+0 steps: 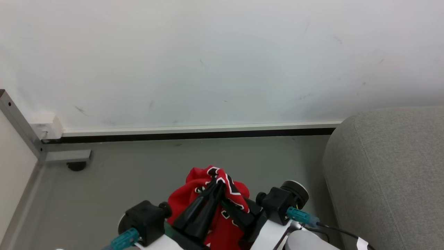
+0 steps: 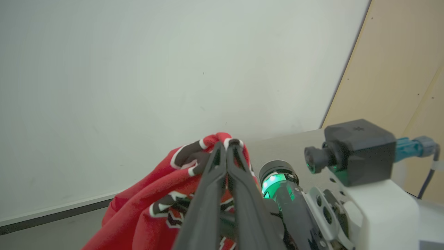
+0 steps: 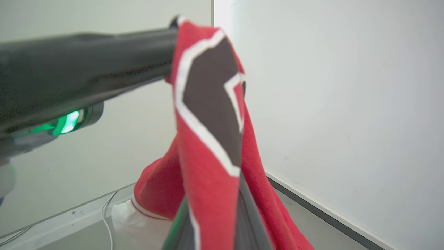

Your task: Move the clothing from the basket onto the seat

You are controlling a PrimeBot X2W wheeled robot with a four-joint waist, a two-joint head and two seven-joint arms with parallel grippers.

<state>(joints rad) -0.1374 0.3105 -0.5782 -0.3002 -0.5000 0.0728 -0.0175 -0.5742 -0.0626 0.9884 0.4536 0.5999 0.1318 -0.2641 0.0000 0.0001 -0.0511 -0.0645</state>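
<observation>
The left gripper (image 2: 227, 145) is pinched shut on a top fold of the clothing (image 1: 185, 203), and the right gripper (image 3: 222, 201) is clamped on the same red bundle just beside it, held up in front of the robot. The seat (image 1: 388, 173) lies to the right. As I judge it, the left grip should let go and the right alone carry the clothing toward the cushion, high enough that trailing fabric clears its rounded edge

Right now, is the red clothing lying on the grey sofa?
No, the red clothing is pinched in the left hand, apart from the grey sofa.
</observation>
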